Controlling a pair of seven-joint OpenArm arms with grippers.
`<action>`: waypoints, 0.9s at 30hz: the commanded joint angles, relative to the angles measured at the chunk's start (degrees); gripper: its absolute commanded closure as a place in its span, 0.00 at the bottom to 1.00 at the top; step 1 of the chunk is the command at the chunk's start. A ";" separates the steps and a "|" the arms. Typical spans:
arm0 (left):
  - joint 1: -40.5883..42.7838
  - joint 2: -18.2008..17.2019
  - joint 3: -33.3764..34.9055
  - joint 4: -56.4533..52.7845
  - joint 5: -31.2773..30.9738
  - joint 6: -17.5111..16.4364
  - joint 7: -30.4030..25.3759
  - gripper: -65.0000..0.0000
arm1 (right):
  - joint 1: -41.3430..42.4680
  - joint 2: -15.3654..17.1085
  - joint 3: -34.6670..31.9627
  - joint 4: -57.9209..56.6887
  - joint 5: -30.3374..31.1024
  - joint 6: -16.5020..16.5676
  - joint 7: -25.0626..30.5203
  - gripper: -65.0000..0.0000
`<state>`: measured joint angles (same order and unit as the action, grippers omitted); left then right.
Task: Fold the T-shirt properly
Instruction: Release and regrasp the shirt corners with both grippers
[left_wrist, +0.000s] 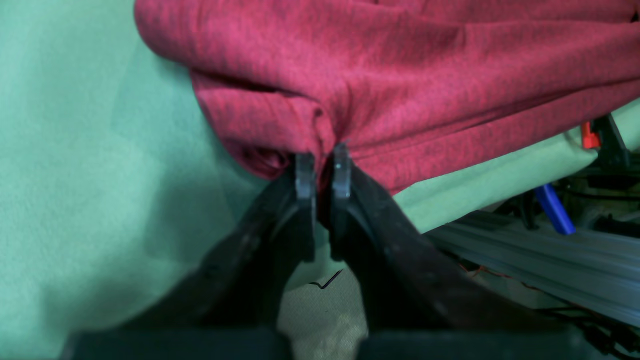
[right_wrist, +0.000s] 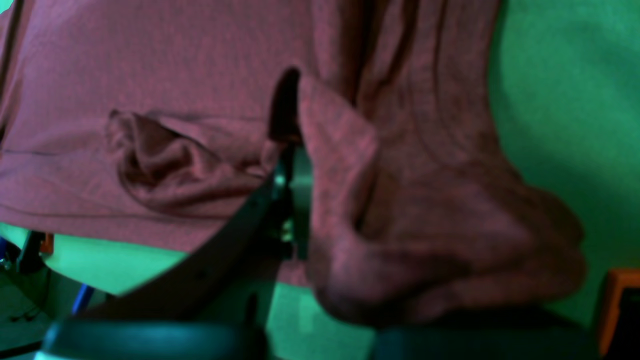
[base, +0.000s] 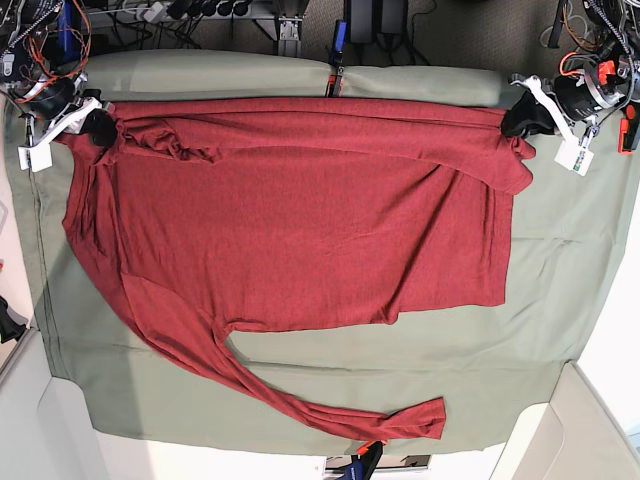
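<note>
Across the far half of the green table cloth (base: 540, 290) the T-shirt (base: 300, 230) lies spread out, its long axis running side to side, and every place below is given from that cloth. Its far edge runs close along the cloth's far edge and looks stretched tight between 2 corners, which is probably why both arms sit there: tension keeps the edge straight for a clean fold.

At the cloth's far corner on the base view's right, the left gripper (left_wrist: 322, 162) has its jaws closed on a bunched pinch of the shirt's edge, with red fabric caught between the black tips. At the far corner on the view's left, the right gripper (right_wrist: 292, 165) is half buried in cloth; fabric drapes over one finger (right_wrist: 301, 200), and it appears clamped on the shirt there.

1 sleeve (base: 470, 150) is already laid across the body near the far edge. The other sleeve (base: 300, 395) trails toward the cloth's near edge, so that one remains to be folded in.
</note>
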<state>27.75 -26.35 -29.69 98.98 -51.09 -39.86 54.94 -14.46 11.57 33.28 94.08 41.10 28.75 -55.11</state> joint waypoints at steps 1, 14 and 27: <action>0.02 -1.11 -0.70 0.79 0.17 -0.14 -1.40 1.00 | 0.13 0.96 0.61 0.98 -0.37 0.00 1.51 1.00; 0.04 -1.29 -1.40 0.83 -3.17 -0.14 -1.31 0.51 | 0.96 1.01 1.11 1.07 0.87 -0.04 1.36 0.57; -0.33 -6.27 -10.49 1.95 -12.94 -0.14 1.11 0.51 | 3.78 2.25 6.45 6.14 -0.37 -0.39 0.66 0.57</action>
<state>27.59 -31.40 -39.70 100.03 -62.74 -39.86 57.36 -11.05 12.80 39.40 99.15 39.86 28.53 -55.57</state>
